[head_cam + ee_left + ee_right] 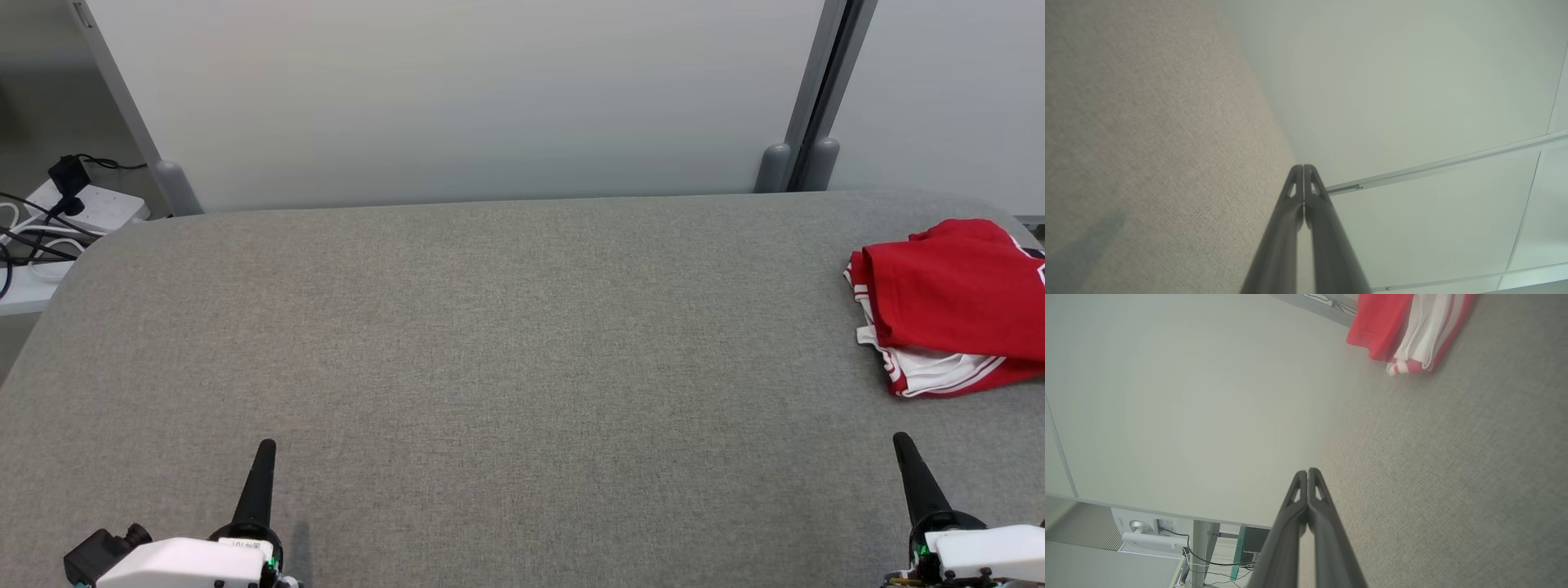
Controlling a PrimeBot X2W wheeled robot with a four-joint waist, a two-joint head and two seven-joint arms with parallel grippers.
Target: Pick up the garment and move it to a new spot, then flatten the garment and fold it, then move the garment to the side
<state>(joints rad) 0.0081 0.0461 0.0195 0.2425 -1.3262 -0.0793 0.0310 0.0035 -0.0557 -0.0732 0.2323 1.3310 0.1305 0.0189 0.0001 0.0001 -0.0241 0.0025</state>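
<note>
The garment point(951, 306) is red with white striped trim, folded into a compact stack at the far right of the grey fabric surface point(490, 343); its right part runs off the head view. In the right wrist view the garment point(1404, 328) lies at the top. My right gripper point(901, 442) is shut and empty at the lower right, a short way in front of the garment. At the lower left my left gripper point(267, 446) is shut and empty, far from it. Both wrist views show the fingers pressed together, left gripper point(1303, 167) and right gripper point(1307, 471).
A pale partition wall point(457, 98) runs along the back edge of the surface, with grey posts point(796, 163). A white power strip with black cables point(77, 204) sits off the left back corner. The wide grey surface stretches between the grippers.
</note>
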